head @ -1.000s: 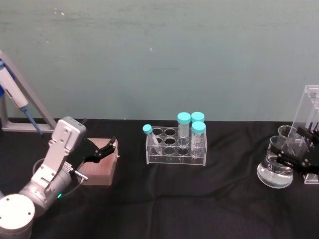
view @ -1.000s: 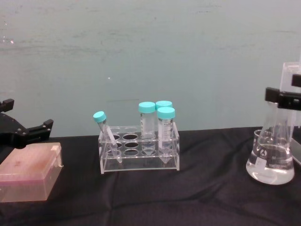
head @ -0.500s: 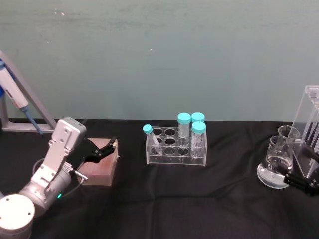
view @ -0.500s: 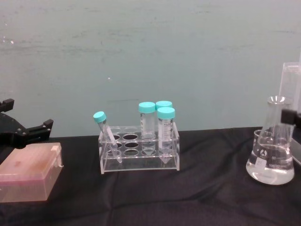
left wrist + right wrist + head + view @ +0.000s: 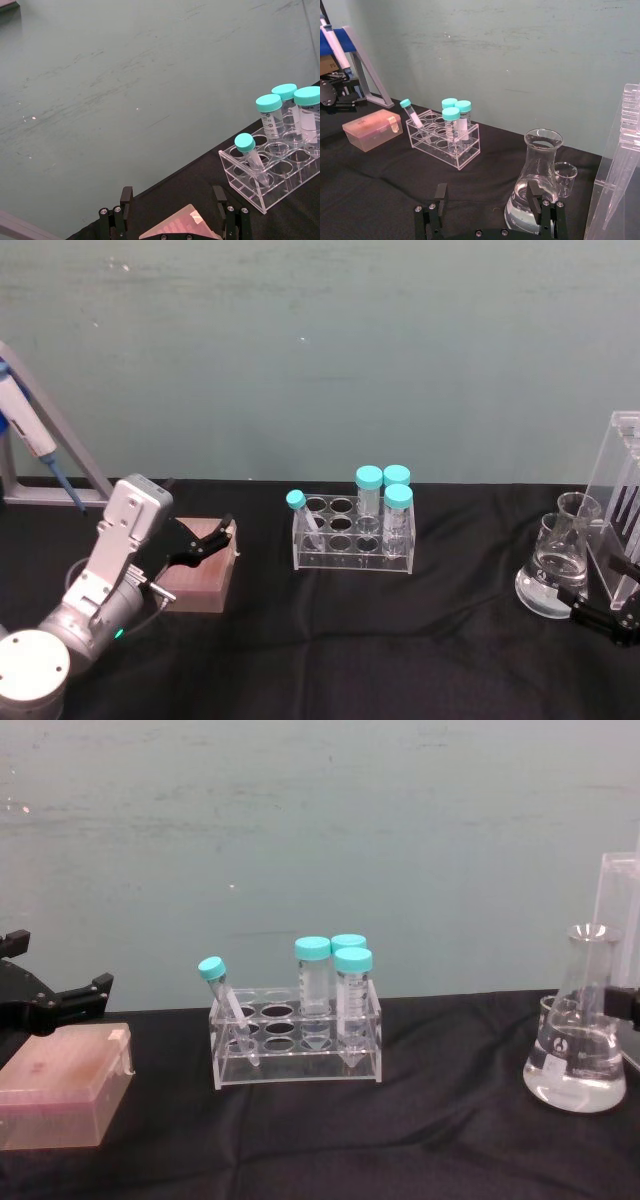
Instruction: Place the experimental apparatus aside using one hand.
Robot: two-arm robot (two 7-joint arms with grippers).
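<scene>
The conical flask (image 5: 546,590) of clear liquid stands at the table's right end, free of any grip. A small beaker (image 5: 565,176) stands just behind it, and the tall clear pipette stand (image 5: 620,490) is to their right. My right gripper (image 5: 606,612) is open, low on the near side of the flask and apart from it. In its wrist view the right gripper (image 5: 487,196) holds nothing, and the flask (image 5: 534,192) stands just beyond one finger. My left gripper (image 5: 205,540) is open and hovers over a pink box (image 5: 200,575) at the left.
A clear tube rack (image 5: 352,540) with teal-capped tubes stands mid-table. A blue pipette on a grey stand (image 5: 40,455) is at the far left. Black cloth covers the table, and a green wall stands close behind.
My right gripper was around the flask's neck; it has drawn back low toward the table's front. The flask stays where it stood. The left arm has not moved.
</scene>
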